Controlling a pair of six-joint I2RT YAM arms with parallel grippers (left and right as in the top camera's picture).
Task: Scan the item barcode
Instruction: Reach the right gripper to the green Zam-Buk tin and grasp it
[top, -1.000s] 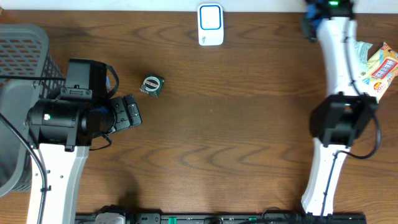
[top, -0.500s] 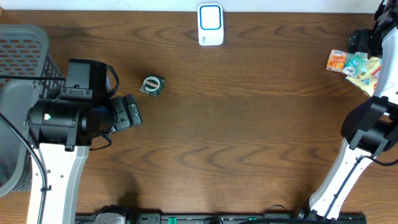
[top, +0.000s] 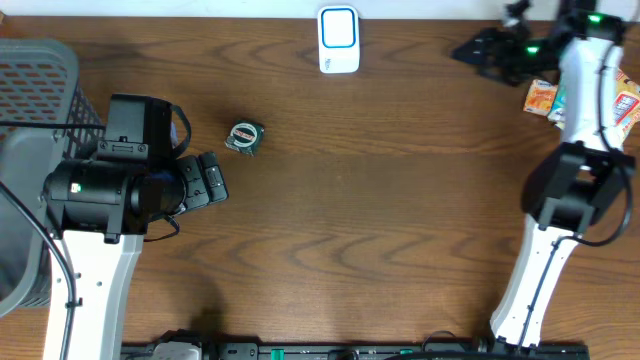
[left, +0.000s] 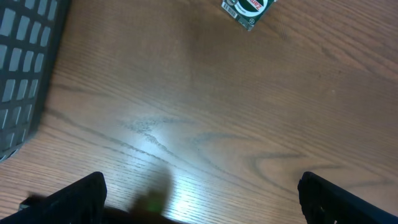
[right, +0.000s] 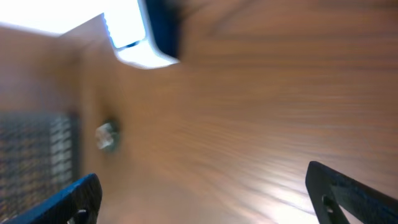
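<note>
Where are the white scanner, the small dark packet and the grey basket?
white scanner (top: 339, 38): overhead view, its blue-framed face.
small dark packet (top: 244, 137): overhead view, its round label.
grey basket (top: 45, 78): overhead view, its slatted wall.

Left arm runs up from the near edge, wrist bent so the left gripper points right, high over the wood. Its jaws are wide apart, nothing between them; both fingers show at the frame corners. Right arm is folded at the elbow, forearm reaching far. Right gripper points left, spread wide and empty. Right wrist view is blurred.
</note>
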